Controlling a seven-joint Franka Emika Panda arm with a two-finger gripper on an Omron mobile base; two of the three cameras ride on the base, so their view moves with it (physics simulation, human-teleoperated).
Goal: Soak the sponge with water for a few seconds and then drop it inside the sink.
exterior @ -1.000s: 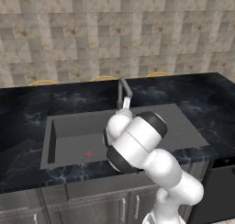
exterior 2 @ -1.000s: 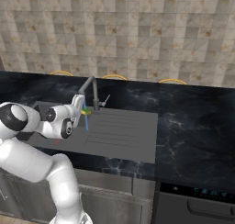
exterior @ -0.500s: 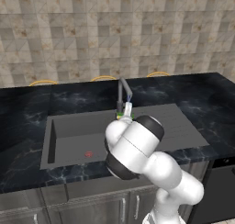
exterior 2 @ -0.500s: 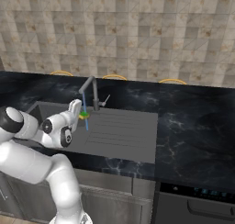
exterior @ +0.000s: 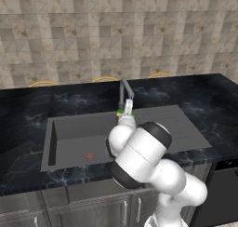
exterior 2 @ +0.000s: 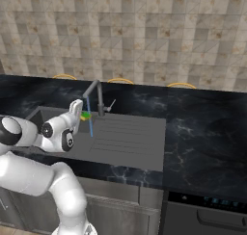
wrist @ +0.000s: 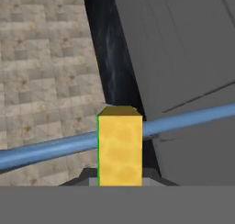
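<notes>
Gripper [exterior 2: 83, 114] is clamped on the sponge [wrist: 120, 147], holding it above the sink [exterior: 76, 137] beside the tap [exterior 2: 96, 95]. Counter [exterior 2: 202, 128] of black marble surrounds the basin on all sides, with a tiled wall [exterior: 116, 30] behind it. White arm links bulk over the front rim in the left base view and hide part of the basin floor. Drainboard [exterior 2: 128, 135] lies flat and bare to the right of the tap. Water [exterior 2: 89, 118] drops as a thin blue line just beside the sponge; in the hand view it passes behind the yellow block. Red spot [exterior: 90, 156] sits on the basin floor, well left of the stream.
</notes>
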